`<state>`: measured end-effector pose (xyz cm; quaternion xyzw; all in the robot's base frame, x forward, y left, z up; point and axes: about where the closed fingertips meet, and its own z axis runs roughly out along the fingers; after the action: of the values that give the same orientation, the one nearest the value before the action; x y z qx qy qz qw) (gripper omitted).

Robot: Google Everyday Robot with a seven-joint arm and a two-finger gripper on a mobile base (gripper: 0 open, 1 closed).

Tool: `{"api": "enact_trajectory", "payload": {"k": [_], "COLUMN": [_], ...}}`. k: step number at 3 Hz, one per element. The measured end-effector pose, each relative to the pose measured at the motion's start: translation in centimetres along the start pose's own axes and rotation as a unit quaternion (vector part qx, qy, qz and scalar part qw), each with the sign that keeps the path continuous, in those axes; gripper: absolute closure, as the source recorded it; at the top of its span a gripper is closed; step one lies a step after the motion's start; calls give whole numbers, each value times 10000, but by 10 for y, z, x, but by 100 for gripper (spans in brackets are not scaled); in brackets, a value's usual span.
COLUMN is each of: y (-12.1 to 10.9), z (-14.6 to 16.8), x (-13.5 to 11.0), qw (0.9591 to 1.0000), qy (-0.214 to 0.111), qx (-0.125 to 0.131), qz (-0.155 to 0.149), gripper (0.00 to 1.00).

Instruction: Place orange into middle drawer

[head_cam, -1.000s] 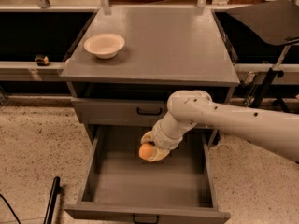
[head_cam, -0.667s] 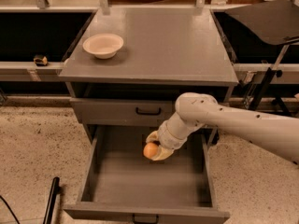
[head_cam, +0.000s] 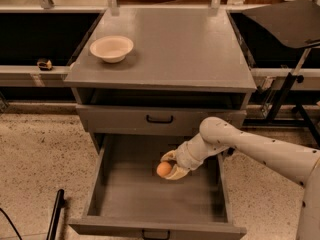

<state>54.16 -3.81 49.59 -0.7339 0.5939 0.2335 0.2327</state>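
Note:
The orange is a small round fruit held between the fingers of my gripper. The gripper hangs over the inside of the open middle drawer, a wide grey drawer pulled out toward the camera with a black handle on its front panel. The orange is above the drawer floor, right of its middle. My white arm reaches in from the right.
A shut grey drawer front with a black handle sits above the open drawer. A shallow beige bowl stands on the cabinet top at the left. A black stand is at the right, a black pole on the floor at the left.
The gripper with the orange has moved down toward the drawer floor.

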Motion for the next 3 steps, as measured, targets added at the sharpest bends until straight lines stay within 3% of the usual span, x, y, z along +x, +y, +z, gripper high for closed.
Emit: {"api": "enact_trajectory", "payload": {"k": [1, 2, 3], "y": [1, 0, 2], "z": [1, 3, 3], "x": [0, 17, 52], "qw": [10000, 9994, 9942], "qy": [2, 127, 132], "qx": [-12, 69, 413], "qz": [2, 327, 988], "gripper": [100, 100, 100]}}
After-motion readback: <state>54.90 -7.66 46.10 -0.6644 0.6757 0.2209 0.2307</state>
